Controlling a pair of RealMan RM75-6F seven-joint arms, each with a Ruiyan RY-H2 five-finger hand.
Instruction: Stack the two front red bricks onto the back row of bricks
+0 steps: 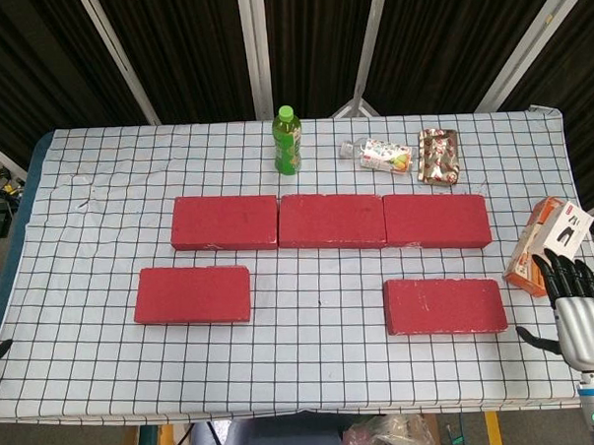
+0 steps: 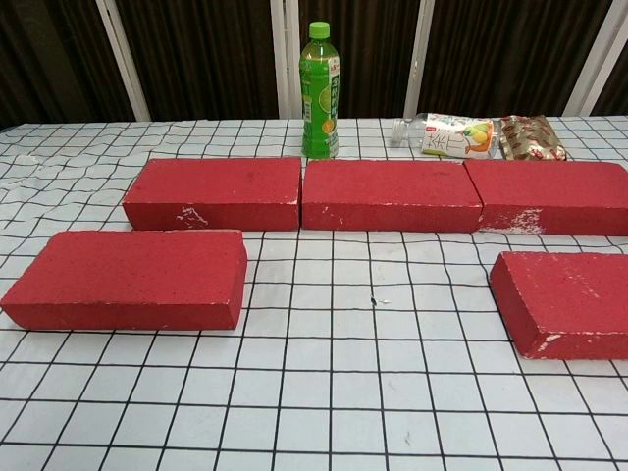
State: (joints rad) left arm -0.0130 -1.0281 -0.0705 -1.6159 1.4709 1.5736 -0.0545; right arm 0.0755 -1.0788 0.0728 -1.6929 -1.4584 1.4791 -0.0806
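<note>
Dark curtained panels are backing a checked bench (image 1: 313, 360) where the right hand (image 1: 580, 307) is hovering at the near right corner, fingers spread and holding nothing; the left hand is out of view but for its thumb tip. If it reaches inward, it risks a knock to the orange box (image 1: 546, 243) just beside it. Both front red bricks, right (image 1: 445, 305) and left (image 1: 193, 294), chalky-edged, are lying flat before the back row (image 1: 330, 221), unstacked.

You have three back bricks (image 1: 330, 221) in a touching row, two front bricks (image 1: 193, 294) before them, well apart, and a bottle (image 1: 288, 141) standing behind the row.
</note>
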